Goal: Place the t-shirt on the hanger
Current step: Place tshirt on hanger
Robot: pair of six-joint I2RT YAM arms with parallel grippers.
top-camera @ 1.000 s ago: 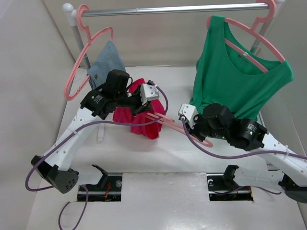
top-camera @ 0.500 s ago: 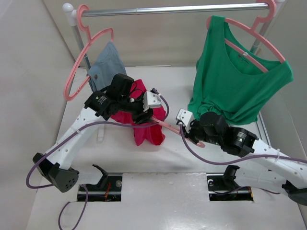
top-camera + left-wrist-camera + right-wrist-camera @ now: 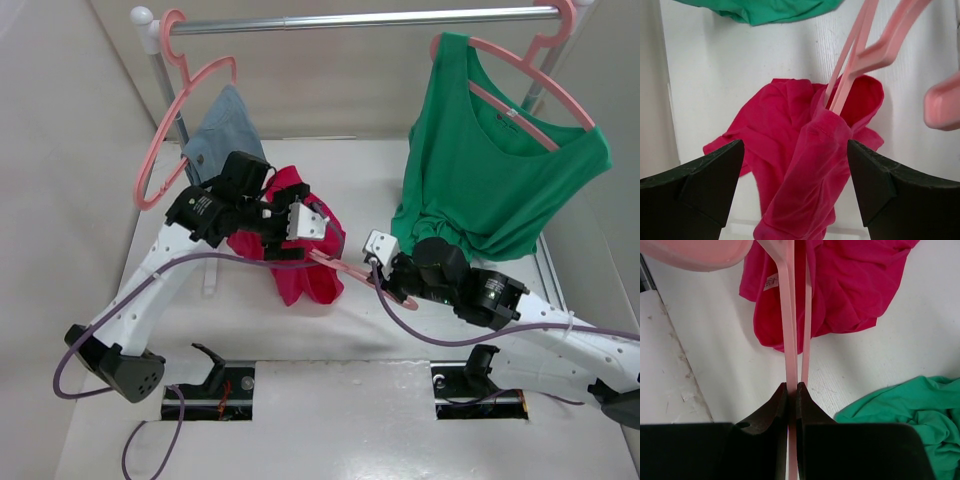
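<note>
The crimson t-shirt (image 3: pixel 300 272) lies bunched on the white table, partly under my left arm. One end of the thin pink hanger (image 3: pixel 345 268) is pushed into a fold of the t-shirt (image 3: pixel 805 165). My left gripper (image 3: pixel 305 222) hovers open just above the cloth; in the left wrist view its fingers (image 3: pixel 710 175) stand wide on either side of the shirt without touching it. My right gripper (image 3: pixel 385 278) is shut on a bar of the hanger (image 3: pixel 790 330), to the right of the t-shirt (image 3: pixel 855 285). The hanger (image 3: pixel 860 55) runs from there into the shirt's opening.
A metal rail (image 3: pixel 360 18) crosses the back. A green top (image 3: pixel 490 170) hangs on a pink hanger at its right end, its hem near my right arm. At the left end hangs a blue-grey cloth (image 3: pixel 222 130) on another pink hanger (image 3: pixel 165 130).
My left gripper has opened, let go of the t-shirt and pulled back slightly. The right gripper has slid the hanger leftward, further into the shirt.
</note>
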